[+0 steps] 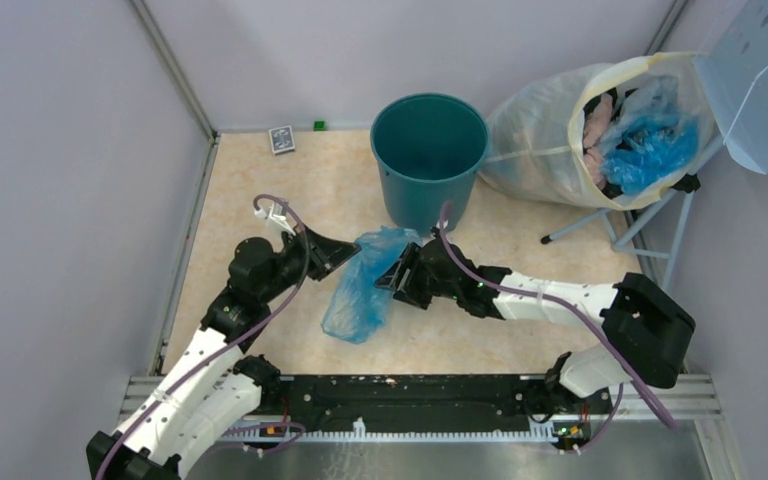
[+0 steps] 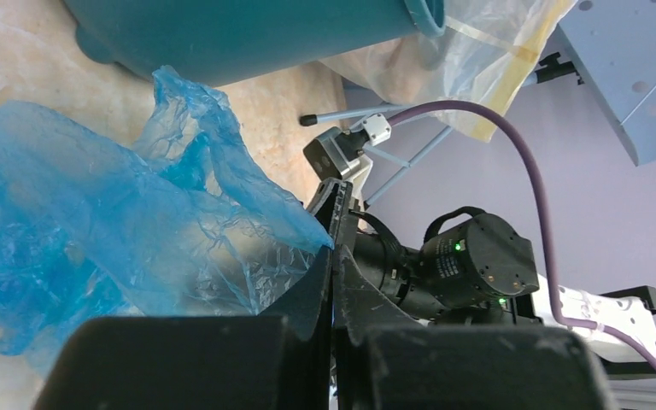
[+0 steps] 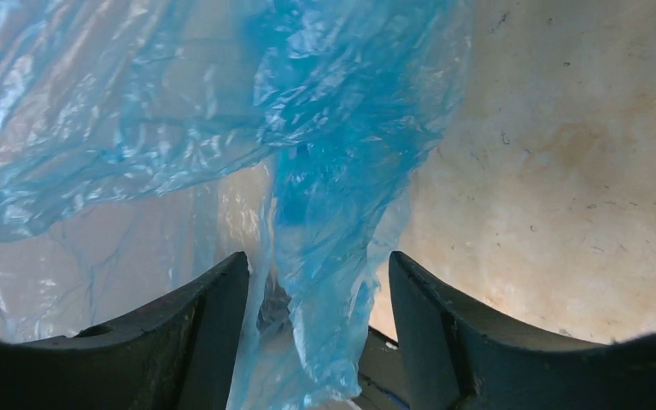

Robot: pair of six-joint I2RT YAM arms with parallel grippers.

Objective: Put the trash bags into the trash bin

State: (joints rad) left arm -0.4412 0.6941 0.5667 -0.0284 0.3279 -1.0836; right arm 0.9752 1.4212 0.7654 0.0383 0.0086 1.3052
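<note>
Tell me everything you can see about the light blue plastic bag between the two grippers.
The trash bag is thin, crinkly, translucent light-blue plastic, crumpled lengthwise, just short of the trash bin, not in it. The left gripper is shut on its upper edge; the right gripper is open with a fold between its fingers. Its lower end seems to rest on the table.

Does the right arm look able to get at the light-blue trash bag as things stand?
Probably yes: the right gripper is open with a fold of the trash bag hanging between its fingers, and nothing else in the way. The left gripper appears to pinch the bag's other side.
</note>
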